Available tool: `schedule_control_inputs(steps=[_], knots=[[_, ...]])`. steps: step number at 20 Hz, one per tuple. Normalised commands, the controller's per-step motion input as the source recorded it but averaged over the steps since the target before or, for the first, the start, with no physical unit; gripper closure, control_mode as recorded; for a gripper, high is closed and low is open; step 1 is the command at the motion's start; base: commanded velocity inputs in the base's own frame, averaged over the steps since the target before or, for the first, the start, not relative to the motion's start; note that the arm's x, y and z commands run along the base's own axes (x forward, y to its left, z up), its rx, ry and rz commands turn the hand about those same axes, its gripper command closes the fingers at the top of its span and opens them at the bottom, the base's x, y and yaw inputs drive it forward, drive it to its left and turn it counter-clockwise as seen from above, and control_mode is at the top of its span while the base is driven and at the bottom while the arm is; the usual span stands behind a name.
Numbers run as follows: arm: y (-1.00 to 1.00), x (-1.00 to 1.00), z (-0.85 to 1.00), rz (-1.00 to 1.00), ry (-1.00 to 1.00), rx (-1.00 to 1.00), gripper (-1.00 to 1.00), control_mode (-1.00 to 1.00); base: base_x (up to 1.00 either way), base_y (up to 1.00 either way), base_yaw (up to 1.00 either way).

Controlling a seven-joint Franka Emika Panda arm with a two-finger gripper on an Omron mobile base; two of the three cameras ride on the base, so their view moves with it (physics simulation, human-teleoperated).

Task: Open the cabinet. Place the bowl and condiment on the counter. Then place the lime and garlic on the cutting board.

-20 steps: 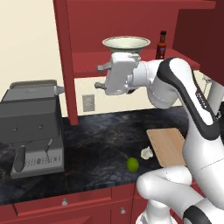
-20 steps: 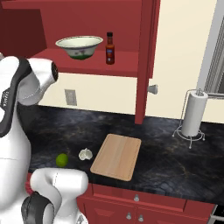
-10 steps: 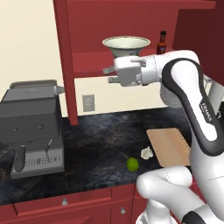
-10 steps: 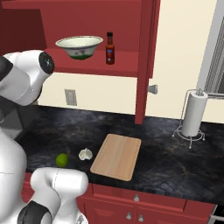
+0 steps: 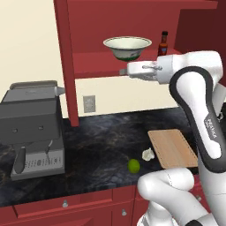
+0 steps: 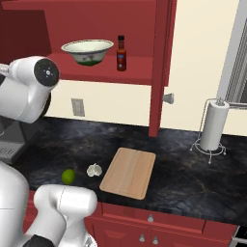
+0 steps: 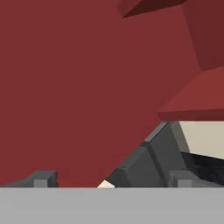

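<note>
1. Cabinet [image 5: 110, 26] already open: doors swung aside, shelf exposed. First step judged done.
2. Bowl [image 5: 127, 47] and condiment bottle [image 5: 163, 43] on the cabinet shelf, near each other but apart. Neither moved down to the desk [image 5: 97, 141] yet.
3. Lime [image 5: 133, 165] and garlic [image 5: 148, 154] lying on the dark desk, just beside the left edge of the cutting board [image 5: 172, 148], not on it. Board bare.
4. Pincer [image 5: 126, 70] raised level with the front edge of the shelf, under the bowl, jaws spread wide, holding nothing. Pointing left toward the open left door in the left base view.
5. Left to do, by judgement: all four placements, bowl likely first.
6. Around: coffee machine [image 5: 33, 128] at the left of the desk, wall outlet [image 5: 89, 103] behind, paper towel holder [image 6: 214, 125] far right, red drawers [image 6: 159, 224] below.
7. In the way: shelf lip between pincer and bowl; open door panels to either side narrowing the approach.
</note>
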Motion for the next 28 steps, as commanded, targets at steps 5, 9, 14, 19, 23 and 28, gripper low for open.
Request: schedule_control_inputs(steps=[5, 9, 14, 19, 23, 28], knots=[[-0.39, 0.17, 0.0, -0.25, -0.12, -0.13, -1.0, -1.0, 0.0, 0.0, 0.0], [-0.41, 0.0, 0.0, -0.29, -0.09, -0.12, -1.0, -1.0, 0.0, 0.0, 0.0], [-0.45, 0.0, 0.09, -0.3, -0.03, -0.07, -1.0, -1.0, 0.0, 0.0, 0.0], [-0.37, -0.04, 0.26, -0.28, -0.04, -0.07, -1.0, -1.0, 0.0, 0.0, 0.0], [-0.36, -0.13, 0.2, -0.24, -0.08, -0.09, -1.0, -1.0, 0.0, 0.0, 0.0], [-0.39, -0.23, 0.08, -0.18, -0.11, -0.08, -1.0, -1.0, 0.0, 0.0, 0.0]])
